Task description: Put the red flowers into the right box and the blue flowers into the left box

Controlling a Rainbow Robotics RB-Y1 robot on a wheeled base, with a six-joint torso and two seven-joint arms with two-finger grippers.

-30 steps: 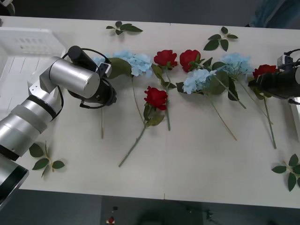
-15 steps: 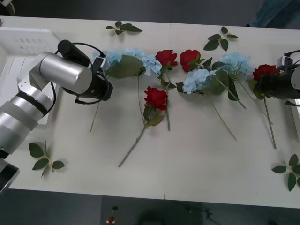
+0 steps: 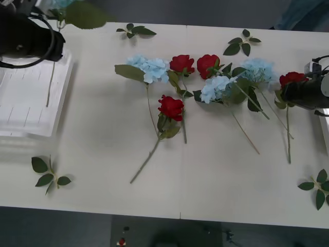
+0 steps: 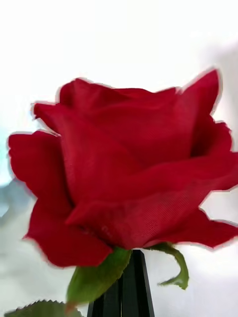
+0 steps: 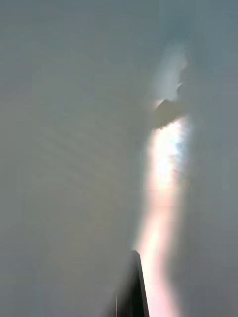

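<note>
My left gripper [image 3: 53, 27] is raised at the far left, shut on a blue flower [image 3: 82, 14]. That flower's thin stem hangs down over the left box [image 3: 20, 126], a white slotted tray. My right gripper [image 3: 282, 92] at the right edge is shut on a red flower [image 3: 291, 78] just under its bloom [image 4: 124, 163]. The black fingers [image 4: 121, 290] are closed on the stem, which trails toward the table's front. Three red flowers [image 3: 170, 107] and three blue flowers [image 3: 149, 67] lie mid-table. A pale rim of the right box [image 3: 324, 128] shows at the right edge.
Loose green leaf sprigs lie at the back [image 3: 134, 30], back right [image 3: 241, 43], front left [image 3: 49, 172] and front right [image 3: 317, 188]. Stems of the lying flowers cross each other in the middle. The table's front half holds leaf sprigs and stems.
My left arm lifted a blue flower off the table and swung it back and left, over the left box. The right gripper closed on its red flower.
</note>
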